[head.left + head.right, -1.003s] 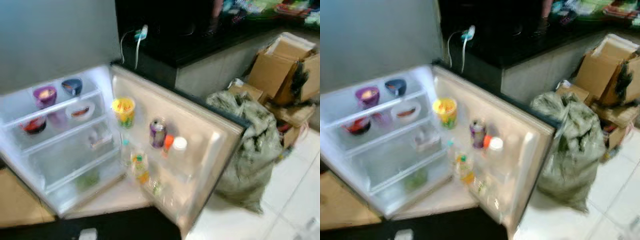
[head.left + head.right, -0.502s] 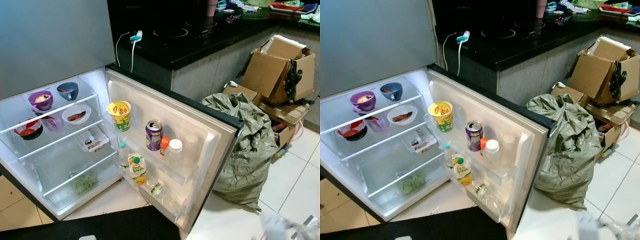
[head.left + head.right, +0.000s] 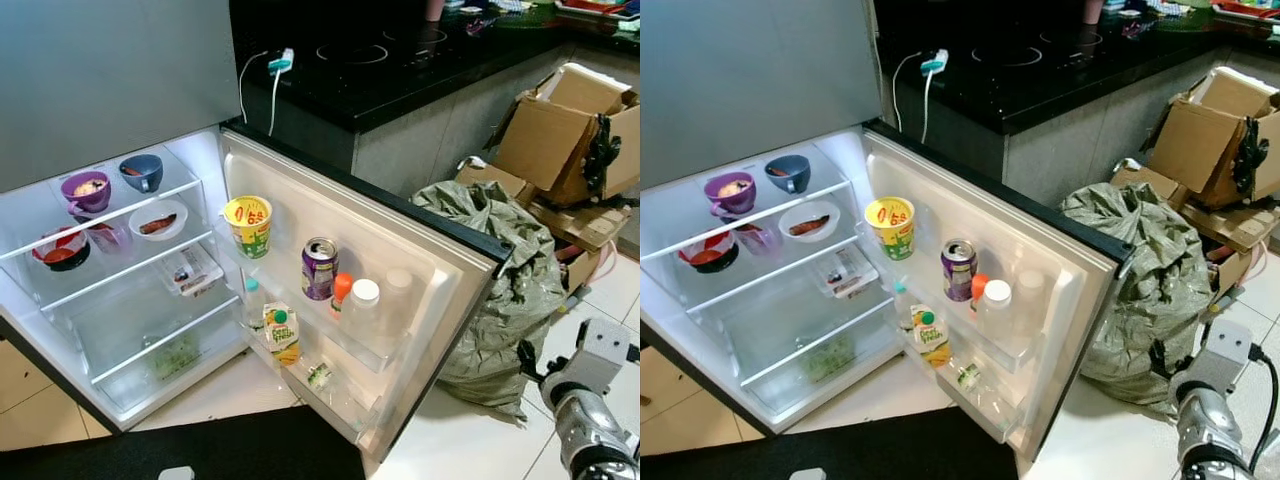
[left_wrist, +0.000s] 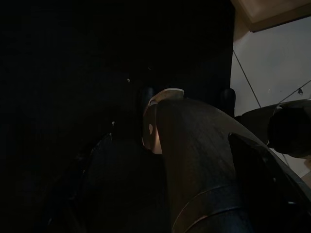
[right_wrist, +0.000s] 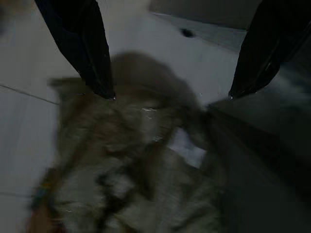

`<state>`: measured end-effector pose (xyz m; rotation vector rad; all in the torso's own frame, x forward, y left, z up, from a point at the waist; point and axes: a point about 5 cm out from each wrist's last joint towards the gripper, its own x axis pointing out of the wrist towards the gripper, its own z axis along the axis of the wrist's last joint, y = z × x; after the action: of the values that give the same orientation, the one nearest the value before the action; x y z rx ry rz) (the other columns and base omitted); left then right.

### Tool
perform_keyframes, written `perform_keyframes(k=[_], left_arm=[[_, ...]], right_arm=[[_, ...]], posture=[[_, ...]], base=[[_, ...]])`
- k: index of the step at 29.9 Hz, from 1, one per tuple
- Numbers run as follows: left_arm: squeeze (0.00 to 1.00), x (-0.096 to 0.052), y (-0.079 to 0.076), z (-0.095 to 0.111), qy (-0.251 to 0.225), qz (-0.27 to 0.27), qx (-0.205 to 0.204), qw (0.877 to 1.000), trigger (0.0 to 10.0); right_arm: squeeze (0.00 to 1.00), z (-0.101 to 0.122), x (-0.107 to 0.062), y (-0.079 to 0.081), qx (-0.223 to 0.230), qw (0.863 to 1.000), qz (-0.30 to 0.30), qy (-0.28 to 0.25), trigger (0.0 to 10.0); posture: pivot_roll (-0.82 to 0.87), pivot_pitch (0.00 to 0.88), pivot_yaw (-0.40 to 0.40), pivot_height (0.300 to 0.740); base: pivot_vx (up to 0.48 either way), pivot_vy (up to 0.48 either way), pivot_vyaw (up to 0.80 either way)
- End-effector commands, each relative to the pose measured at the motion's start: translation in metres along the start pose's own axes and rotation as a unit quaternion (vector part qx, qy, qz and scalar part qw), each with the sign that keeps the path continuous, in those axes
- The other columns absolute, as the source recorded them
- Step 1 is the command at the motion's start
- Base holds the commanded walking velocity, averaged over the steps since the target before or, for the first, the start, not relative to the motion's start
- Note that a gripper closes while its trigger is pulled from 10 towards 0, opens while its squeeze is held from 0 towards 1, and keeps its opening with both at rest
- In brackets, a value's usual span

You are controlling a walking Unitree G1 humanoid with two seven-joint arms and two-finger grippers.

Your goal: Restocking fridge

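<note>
my right jaws (image 5: 170, 92) are spread wide and empty, hanging over the grey-green sack (image 3: 505, 290) on the white tiled floor (image 3: 470, 440). my left arm hangs idle in the dark; i cannot tell how its jaws stand. the fridge (image 3: 120, 290) stands open, bowls on its glass shelves, a purple can (image 3: 319, 268) and a yellow cup (image 3: 248, 224) in the door. black counter (image 3: 400, 60) behind, cardboard boxes (image 3: 570, 130) beside the sack.

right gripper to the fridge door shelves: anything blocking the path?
Partly. The right gripper, open and holding nothing, hangs low over the grey-green sack, which sits beside the outer edge of the open fridge door. The shelves face the other side, so the arm must come round that edge.
</note>
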<state>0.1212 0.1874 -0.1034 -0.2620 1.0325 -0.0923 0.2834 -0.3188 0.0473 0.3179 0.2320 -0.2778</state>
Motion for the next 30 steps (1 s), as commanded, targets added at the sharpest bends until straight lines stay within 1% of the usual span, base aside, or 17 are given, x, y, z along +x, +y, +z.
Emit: perform_keyframes(k=[1,2,4,5,6,7,8,9,11,15,20,22,23,25,27,29,30], left_arm=[[0.0,-0.002,-0.001,-0.013,0.022,-0.002,-0.009,1.0,10.0],[0.0,-0.002,-0.001,-0.013,0.022,-0.002,-0.009,1.0,10.0],[0.0,-0.002,-0.001,-0.013,0.021,-0.002,-0.009,1.0,10.0],[0.0,-0.002,-0.001,-0.013,0.021,-0.002,-0.009,1.0,10.0],[0.0,-0.002,0.0,-0.013,0.021,-0.002,-0.009,1.0,10.0],[0.0,-0.002,0.0,-0.013,0.021,-0.002,-0.009,1.0,10.0],[0.0,-0.002,0.0,-0.012,0.021,-0.002,-0.008,1.0,10.0],[0.0,-0.002,0.0,-0.012,0.021,-0.002,-0.008,1.0,10.0],[0.0,-0.002,-0.001,-0.012,0.021,-0.004,-0.008,1.0,10.0],[0.0,-0.002,-0.002,-0.013,0.022,-0.005,-0.008,1.0,10.0],[0.0,-0.002,-0.002,-0.013,0.024,-0.006,-0.006,1.0,10.0],[0.0,-0.002,-0.002,-0.014,0.025,-0.006,-0.006,1.0,10.0],[0.0,-0.002,-0.002,-0.014,0.025,-0.006,-0.005,1.0,10.0],[0.0,-0.002,-0.002,-0.014,0.025,-0.006,-0.005,1.0,10.0],[0.0,-0.002,-0.002,-0.014,0.026,-0.006,-0.004,1.0,10.0],[0.0,-0.002,-0.002,-0.014,0.026,-0.006,-0.004,1.0,10.0],[0.0,-0.002,-0.002,-0.014,0.026,-0.007,-0.004,1.0,10.0]], right_arm=[[0.0,0.001,0.003,0.014,0.015,0.998,0.062,-0.007,10.0],[0.0,0.001,0.003,0.014,0.015,0.998,0.062,-0.007,10.0],[0.0,0.0,0.004,0.033,0.026,0.986,0.165,-0.004,10.0],[0.0,0.0,0.004,0.033,0.026,0.986,0.165,-0.004,10.0],[0.0,0.0,0.003,0.041,0.028,0.976,0.217,-0.001,10.0],[0.0,0.0,0.003,0.041,0.028,0.976,0.217,-0.001,10.0],[0.0,-0.001,0.001,0.048,0.025,0.965,0.26,0.005,10.0],[0.0,-0.001,0.001,0.048,0.025,0.965,0.26,0.005,10.0],[0.0,-0.003,-0.002,0.054,0.017,0.952,0.306,0.011,10.0],[0.0,-0.004,-0.003,0.056,0.014,0.946,0.325,0.013,10.0],[0.0,-0.009,-0.006,0.061,0.005,0.933,0.359,0.025,10.0],[0.0,-0.014,-0.009,0.068,-0.005,0.919,0.393,0.041,10.0],[0.0,-0.018,-0.012,0.073,-0.011,0.907,0.418,0.053,10.0],[0.0,-0.023,-0.016,0.079,-0.017,0.891,0.45,0.067,10.0],[0.0,-0.026,-0.018,0.084,-0.02,0.881,0.467,0.074,10.0],[0.0,-0.026,-0.018,0.084,-0.02,0.881,0.467,0.074,10.0],[0.0,-0.029,-0.02,0.089,-0.025,0.871,0.485,0.081,10.0]], posture=[[-0.06,0.058,0.007,0.74],[-0.06,0.058,0.007,0.74],[-0.05,0.057,0.01,0.74],[-0.05,0.057,0.01,0.74],[-0.05,0.058,0.01,0.74],[-0.05,0.058,0.01,0.74],[-0.05,0.058,0.01,0.74],[-0.05,0.058,0.01,0.74],[-0.05,0.058,0.01,0.74],[-0.05,0.058,0.01,0.74],[-0.05,0.059,0.01,0.74],[-0.05,0.058,0.011,0.74],[-0.05,0.058,0.011,0.74],[-0.05,0.058,0.011,0.74],[-0.05,0.058,0.011,0.74],[-0.05,0.058,0.011,0.74],[-0.05,0.058,0.011,0.74]], base=[[0.0,0.0,0.0],[0.0,0.0,0.0],[0.0,0.0,0.0],[0.0,0.0,0.0],[0.0,0.0,0.0],[0.0,0.0,0.0],[0.0,0.0,0.0],[0.0,0.0,0.0],[0.0,0.0,0.38],[0.0,0.0,0.77],[0.0,0.0,0.77],[0.0,0.0,0.77],[0.0,0.0,0.77],[0.0,0.0,0.77],[0.0,0.0,0.77],[0.0,0.0,0.77],[0.0,0.0,0.77]])
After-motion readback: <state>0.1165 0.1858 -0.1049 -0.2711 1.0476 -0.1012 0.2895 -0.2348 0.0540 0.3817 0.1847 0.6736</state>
